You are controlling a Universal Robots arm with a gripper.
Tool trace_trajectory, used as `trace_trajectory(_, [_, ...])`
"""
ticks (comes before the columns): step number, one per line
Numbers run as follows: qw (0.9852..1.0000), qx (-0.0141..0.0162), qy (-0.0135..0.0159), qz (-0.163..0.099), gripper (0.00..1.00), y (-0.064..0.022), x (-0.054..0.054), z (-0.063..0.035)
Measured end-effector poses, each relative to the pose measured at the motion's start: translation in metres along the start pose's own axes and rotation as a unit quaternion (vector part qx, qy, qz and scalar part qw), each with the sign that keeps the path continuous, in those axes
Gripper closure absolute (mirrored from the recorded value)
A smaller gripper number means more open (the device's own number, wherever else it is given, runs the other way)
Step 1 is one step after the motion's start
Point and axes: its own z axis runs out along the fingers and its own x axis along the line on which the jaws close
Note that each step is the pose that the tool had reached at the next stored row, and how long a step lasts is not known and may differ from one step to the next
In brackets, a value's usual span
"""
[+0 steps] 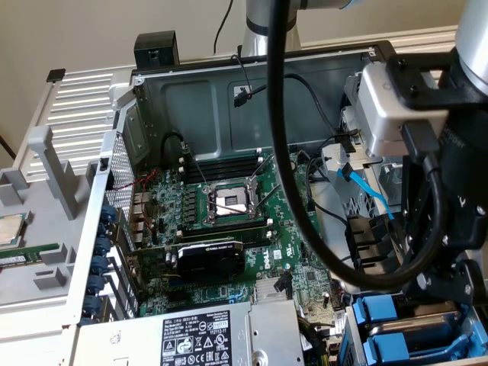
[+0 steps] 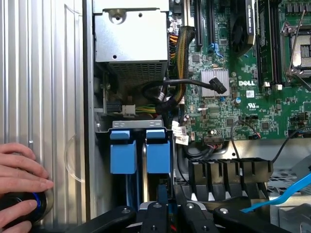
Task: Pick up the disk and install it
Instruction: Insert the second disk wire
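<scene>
Open computer case with motherboard exposed; gripper hovers just above two blue-fronted carriers seated side by side, finger state unclear; hand rests nearby.

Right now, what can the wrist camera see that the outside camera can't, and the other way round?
Only the wrist view shows a person's hand resting on a round blue-ringed knob beside the computer case, and the black gripper fingers close above the drive bays.

Only the exterior view shows the arm's grey wrist block, its thick black cable, and a loose processor chip on the grey rack.

Both show the two blue-fronted carriers, the green motherboard and the silver power-supply box.
</scene>
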Motion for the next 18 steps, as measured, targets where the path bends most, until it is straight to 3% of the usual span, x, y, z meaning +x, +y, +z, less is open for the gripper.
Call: trace_trajectory(18, [1.0000, 0.0000, -0.0012, 0.000, 0.84, -0.0001, 0.0020, 0.0001])
